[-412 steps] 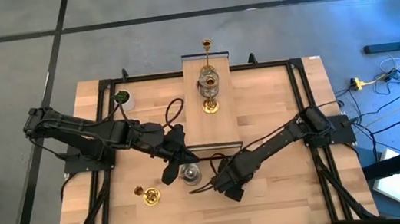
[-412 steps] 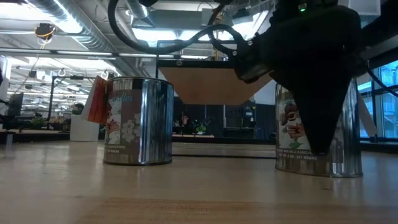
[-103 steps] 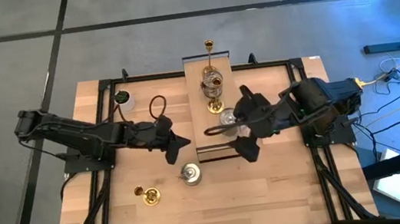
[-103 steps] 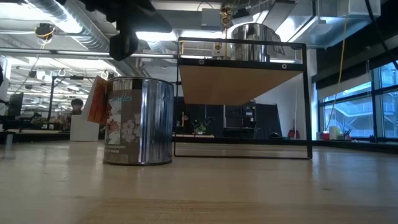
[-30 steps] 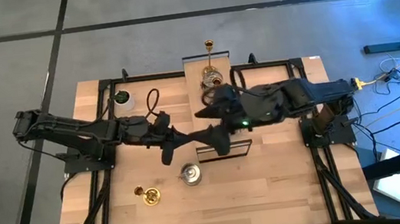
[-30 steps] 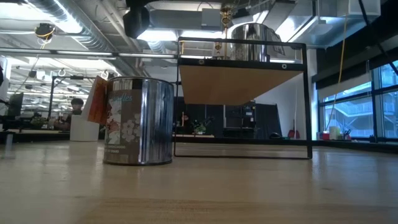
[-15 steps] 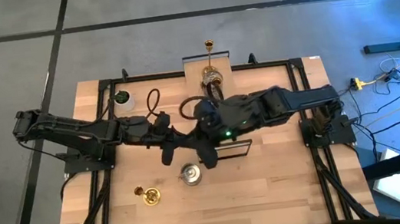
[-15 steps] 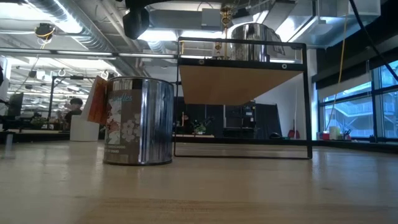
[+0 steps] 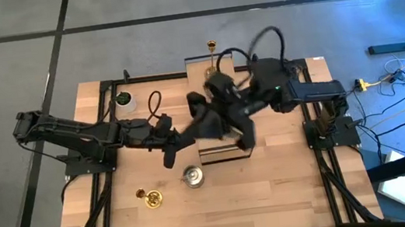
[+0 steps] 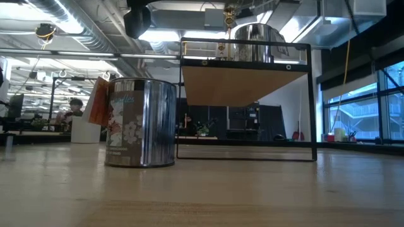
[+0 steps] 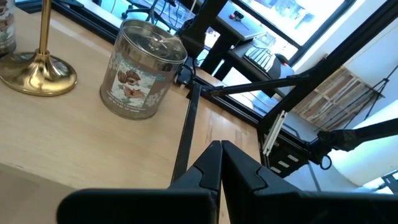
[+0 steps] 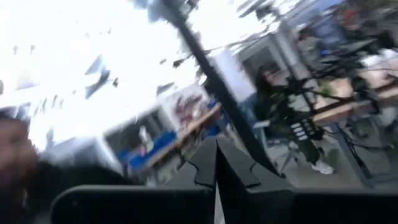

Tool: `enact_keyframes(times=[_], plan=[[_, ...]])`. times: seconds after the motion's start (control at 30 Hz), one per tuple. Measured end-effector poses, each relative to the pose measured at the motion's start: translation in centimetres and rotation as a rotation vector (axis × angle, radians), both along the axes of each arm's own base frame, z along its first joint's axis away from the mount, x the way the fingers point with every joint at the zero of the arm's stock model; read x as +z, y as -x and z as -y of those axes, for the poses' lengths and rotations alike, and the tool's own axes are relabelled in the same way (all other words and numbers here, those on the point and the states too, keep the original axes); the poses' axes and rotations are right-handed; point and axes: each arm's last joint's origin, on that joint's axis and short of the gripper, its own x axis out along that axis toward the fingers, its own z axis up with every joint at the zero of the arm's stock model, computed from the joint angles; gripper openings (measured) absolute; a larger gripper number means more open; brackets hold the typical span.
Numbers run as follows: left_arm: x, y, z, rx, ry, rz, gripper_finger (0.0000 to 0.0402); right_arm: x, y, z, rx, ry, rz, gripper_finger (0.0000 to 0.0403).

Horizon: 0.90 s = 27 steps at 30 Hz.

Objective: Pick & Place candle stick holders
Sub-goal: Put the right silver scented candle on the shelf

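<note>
Since a second ago the right gripper [image 9: 224,130] has been swung back over the raised shelf [image 9: 220,155], fingers pressed together and empty. The left gripper [image 9: 169,143], likewise closed, is held beside the shelf. The silver tin can [image 9: 192,177], just in front of the shelf, is judged rigid, smooth and slippery, best gripped across its round body.

A white plant pot [image 9: 124,101] stands at the table's [image 9: 291,188] upper left. A small raised shelf [image 10: 243,82] sits mid-table. A yellow plug [image 9: 361,85] lies on the floor at right.
</note>
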Motion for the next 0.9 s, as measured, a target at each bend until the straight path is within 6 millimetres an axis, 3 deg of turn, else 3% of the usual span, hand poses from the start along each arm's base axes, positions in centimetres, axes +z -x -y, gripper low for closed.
enact_keyframes(times=[0.17,0.33,0.63,0.9], plan=[[0.0,0.0,0.3,-0.004,0.002,0.000,0.0002,-1.6,2.3,-2.5,-0.046,0.221,-0.209,0.0007],[0.0,0.0,0.3,0.000,0.017,0.003,0.0002,-5.0,5.1,-6.4,-0.369,0.384,-0.568,0.0007],[0.4,-0.3,-1.3,0.035,0.010,0.043,0.0002,-7.3,11.6,-10.1,-0.674,0.345,-0.846,0.0003],[0.8,-0.5,-4.2,0.072,0.020,0.093,0.0002,-11.6,14.0,-12.1,-0.916,0.244,-0.928,0.0003]])
